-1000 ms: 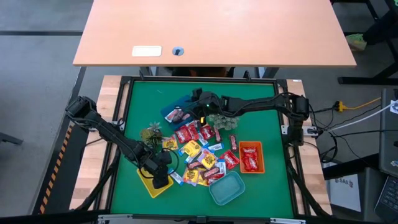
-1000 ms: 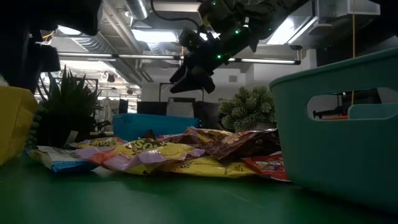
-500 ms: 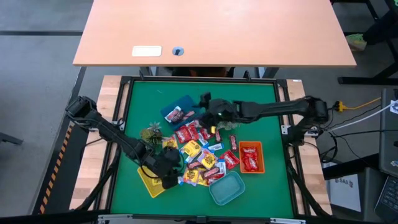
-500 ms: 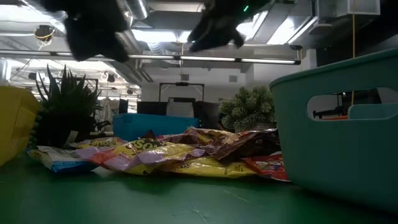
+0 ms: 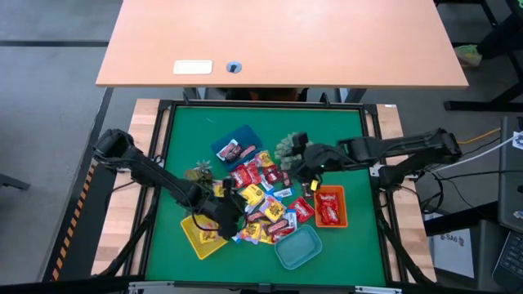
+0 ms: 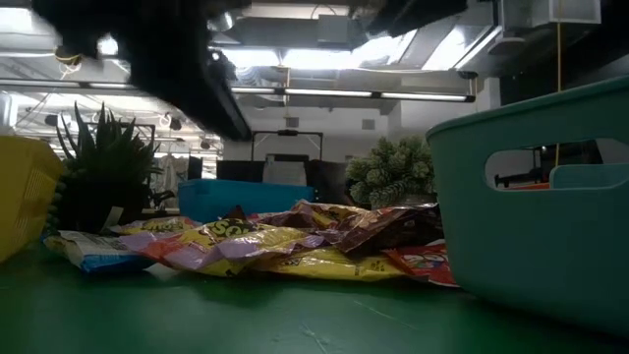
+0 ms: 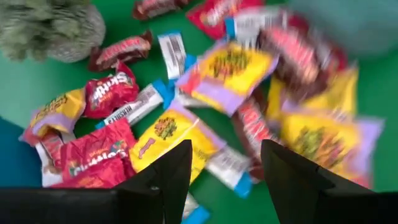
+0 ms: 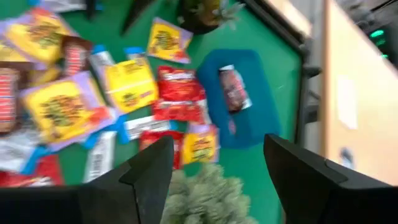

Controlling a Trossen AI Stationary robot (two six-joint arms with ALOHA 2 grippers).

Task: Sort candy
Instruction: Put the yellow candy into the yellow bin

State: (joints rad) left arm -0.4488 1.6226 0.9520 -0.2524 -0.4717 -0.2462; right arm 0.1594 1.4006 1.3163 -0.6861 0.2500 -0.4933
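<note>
Green mat [image 5: 188,139] carries the candy [image 5: 261,196] as one loose heap of red, yellow, blue-and-white and brown wrappers around the middle, spreading toward the near side.

Left gripper [image 5: 231,219] hangs over the near-left edge of the heap, just right of the yellow tray [image 5: 198,239]. Fingers [image 7: 171,171] part open, nothing between them; its wrist view looks down on yellow and red packets in the gap.

Right gripper [image 5: 304,163] sits over the far-right edge of the heap, beside the pale green plant [image 5: 286,148]. Fingers [image 8: 152,165] also part open and empty.

Trays:
- blue tray [image 5: 245,135], far side of the heap, holds about three wrappers
- orange tray [image 5: 341,208], right of the heap, holds red wrappers
- teal tray [image 5: 298,249], near right; empty
- yellow tray has a yellow packet at its right end

Darker spiky plant [image 5: 198,174] stands at the left edge of the heap.

Low view: the heap lies flat on the mat between the yellow tray wall on the left and the teal tray [image 6: 531,197] on the right; a dark arm blur crosses the upper left.
</note>
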